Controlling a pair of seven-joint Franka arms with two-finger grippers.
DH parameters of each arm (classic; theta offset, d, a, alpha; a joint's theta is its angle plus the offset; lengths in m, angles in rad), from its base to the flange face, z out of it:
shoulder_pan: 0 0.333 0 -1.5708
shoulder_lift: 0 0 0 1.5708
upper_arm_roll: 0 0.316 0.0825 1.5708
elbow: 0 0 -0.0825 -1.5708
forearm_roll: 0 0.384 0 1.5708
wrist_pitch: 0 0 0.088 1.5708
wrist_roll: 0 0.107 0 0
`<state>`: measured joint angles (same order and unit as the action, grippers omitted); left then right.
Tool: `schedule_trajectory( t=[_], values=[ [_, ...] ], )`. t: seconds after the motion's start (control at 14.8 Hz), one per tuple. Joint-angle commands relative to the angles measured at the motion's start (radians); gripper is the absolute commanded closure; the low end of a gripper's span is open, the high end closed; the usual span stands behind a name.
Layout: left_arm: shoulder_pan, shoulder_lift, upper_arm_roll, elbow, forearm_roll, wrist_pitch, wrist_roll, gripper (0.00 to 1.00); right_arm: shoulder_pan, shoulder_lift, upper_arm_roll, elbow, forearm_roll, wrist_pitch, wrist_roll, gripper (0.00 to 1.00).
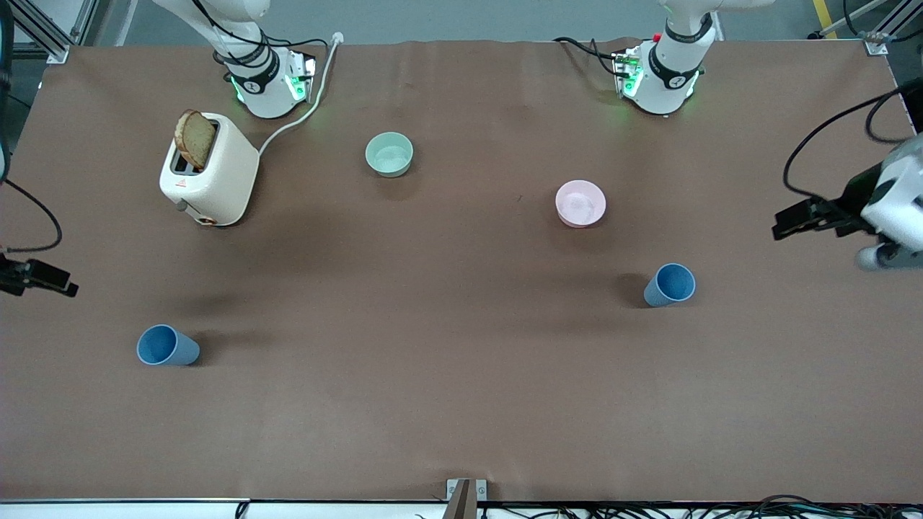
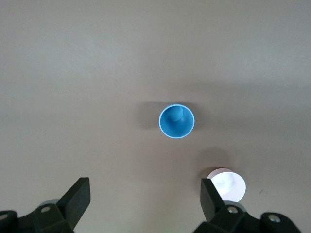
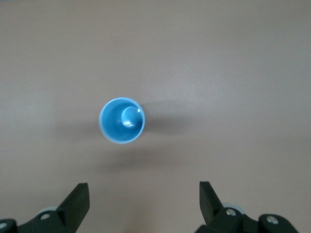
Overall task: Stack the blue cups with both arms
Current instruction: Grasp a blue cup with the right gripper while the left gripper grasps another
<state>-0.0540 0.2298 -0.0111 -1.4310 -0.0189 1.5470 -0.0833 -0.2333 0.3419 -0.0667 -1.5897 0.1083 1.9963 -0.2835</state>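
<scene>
At the edges of the front view, both arms are largely cut off: only their white bases show along the top, and each gripper pokes in from a side margin. The left gripper (image 1: 782,223) hangs over the worktop (image 1: 461,404) at the left arm's end, its wrist partly out of frame. The right gripper (image 1: 61,287) hangs over the worktop's edge at the right arm's end, and little more than its dark tip is visible.

Each wrist view shows that arm's own two black fingers spread wide apart, holding and touching nothing. The left gripper's fingers (image 2: 77,196) look straight down on one upright blue cup (image 2: 177,121), with part of the pink bowl (image 2: 228,184) hidden by one finger. The right gripper's fingers (image 3: 77,199) look down on the other blue cup (image 3: 122,120).

Two blue cups stand on the worktop, well apart. One (image 1: 670,285) is toward the left arm's end, nearer the front camera than the pink bowl (image 1: 580,203). The other (image 1: 166,346) is toward the right arm's end, nearer the camera than the toaster (image 1: 209,173).

Two bowls sit between the bases and the cups: one pink, one mint-green bowl (image 1: 389,153). One cream toaster holds one slice of bread (image 1: 195,138) sticking up from a slot, and its white cord (image 1: 303,108) runs toward the right arm's base.
</scene>
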Motion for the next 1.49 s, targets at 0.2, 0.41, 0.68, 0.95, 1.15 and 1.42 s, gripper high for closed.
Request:
schedule_trajectory(
  t=[0.2, 0.41, 0.68, 0.95, 1.15, 1.42],
  values=[
    [-0.015, 0.104, -0.007, -0.070, 0.000, 0.091, 0.013, 0.00, -0.026, 0.204, 0.018, 0.014, 0.119, 0.165, -0.036, 0.00],
    [-0.021, 0.112, -0.009, -0.213, 0.007, 0.264, 0.016, 0.00, -0.023, 0.264, 0.019, 0.016, 0.152, 0.206, -0.036, 0.03],
    [-0.017, 0.123, -0.010, -0.365, 0.007, 0.451, 0.014, 0.00, -0.017, 0.316, 0.021, 0.016, 0.209, 0.240, -0.037, 0.07],
    [-0.017, 0.158, -0.023, -0.416, 0.005, 0.495, 0.014, 0.00, -0.001, 0.345, 0.021, 0.023, 0.211, 0.265, -0.029, 0.29],
    [-0.007, 0.192, -0.023, -0.411, 0.007, 0.507, 0.014, 0.00, 0.000, 0.355, 0.021, 0.027, 0.218, 0.271, -0.023, 0.64],
    [-0.006, 0.238, -0.023, -0.404, 0.005, 0.522, 0.014, 0.00, 0.002, 0.350, 0.019, 0.028, 0.238, 0.271, -0.026, 0.97]
  ],
)
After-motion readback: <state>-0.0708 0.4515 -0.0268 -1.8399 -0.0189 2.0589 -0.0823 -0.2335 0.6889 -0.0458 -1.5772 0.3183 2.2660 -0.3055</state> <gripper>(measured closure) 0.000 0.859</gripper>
